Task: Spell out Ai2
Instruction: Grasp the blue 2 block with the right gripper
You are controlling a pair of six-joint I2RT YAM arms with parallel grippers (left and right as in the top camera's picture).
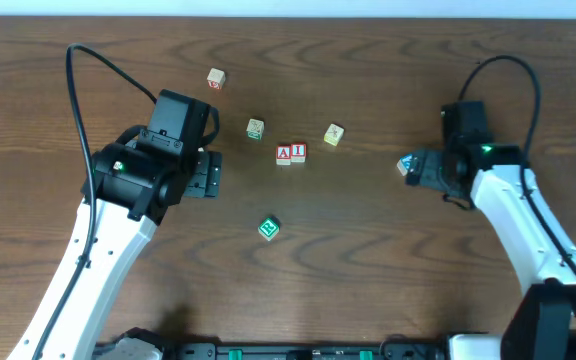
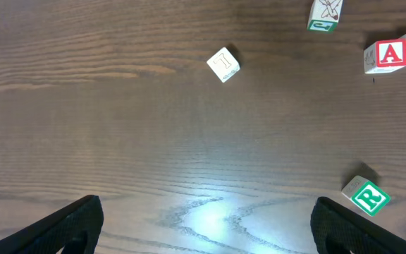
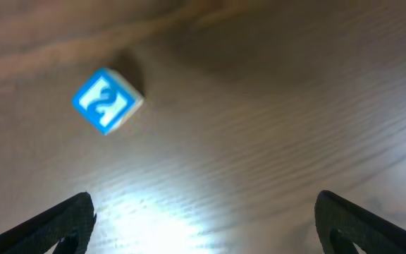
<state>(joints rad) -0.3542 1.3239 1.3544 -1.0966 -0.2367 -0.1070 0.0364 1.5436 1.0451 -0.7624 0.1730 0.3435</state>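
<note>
Brown wooden bench (image 1: 368, 250) carried everything. My left end effector (image 2: 206, 219) and right end effector (image 3: 203, 212) both stood wide open, holding nothing. The A block (image 1: 284, 154) and I block (image 1: 298, 152) sat touching mid-bench, side by side; the 2 block (image 3: 106, 100) lay apart, just before my right end effector.

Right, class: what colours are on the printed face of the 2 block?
Blue and white. The block shows best in the right wrist view.

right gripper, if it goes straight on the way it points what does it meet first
Probably bare table; the blue 2 cube sits off-centre, ahead of one finger rather than between the open fingers, though depth is unclear.
</note>
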